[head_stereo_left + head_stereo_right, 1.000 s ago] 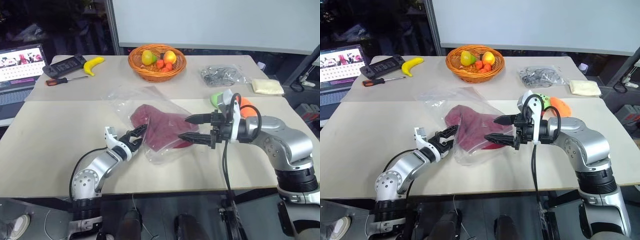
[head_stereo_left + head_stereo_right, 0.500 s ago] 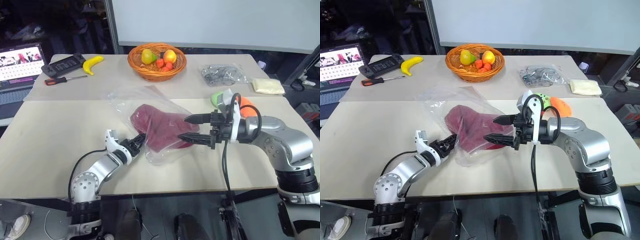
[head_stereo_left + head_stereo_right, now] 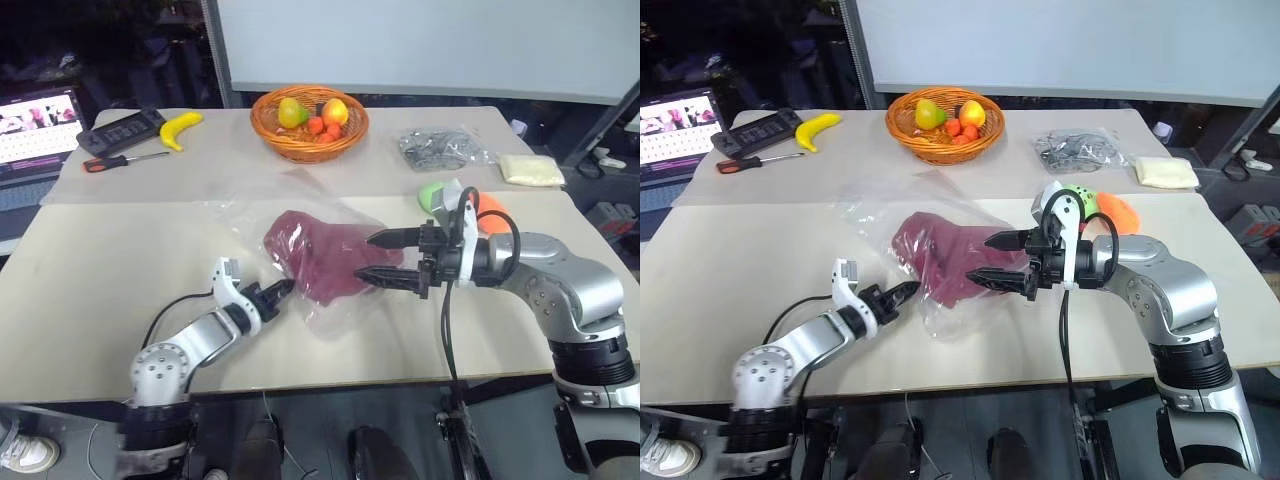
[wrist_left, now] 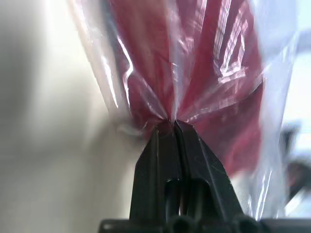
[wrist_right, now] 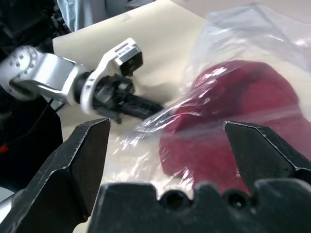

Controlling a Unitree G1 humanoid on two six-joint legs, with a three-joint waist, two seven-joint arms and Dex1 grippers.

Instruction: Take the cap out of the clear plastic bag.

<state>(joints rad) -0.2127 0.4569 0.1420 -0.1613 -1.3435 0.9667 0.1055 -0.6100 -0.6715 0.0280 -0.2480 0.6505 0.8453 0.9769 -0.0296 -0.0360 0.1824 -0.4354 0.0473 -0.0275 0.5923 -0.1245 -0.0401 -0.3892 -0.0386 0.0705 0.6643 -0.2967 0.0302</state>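
The maroon cap (image 3: 315,255) lies inside the clear plastic bag (image 3: 250,205) in the middle of the table. My left gripper (image 3: 288,287) is at the bag's near left edge, shut on a pinch of the plastic; in the left wrist view its closed tips (image 4: 170,124) gather the film (image 4: 121,73) into creases over the red cap (image 4: 204,73). On the bag's right side my right gripper (image 3: 365,255) hangs open well above the table, pointing left, with its fingers spread toward the cap (image 5: 233,111).
A fruit basket (image 3: 309,120) stands at the back, with a banana (image 3: 180,128), a screwdriver (image 3: 120,160) and a laptop (image 3: 35,115) to the far left. A smaller clear bag (image 3: 445,148), a white cloth (image 3: 532,168) and plush toys (image 3: 435,195) lie at the right.
My left gripper went from open to shut on the bag's edge. The right gripper stayed still and open.
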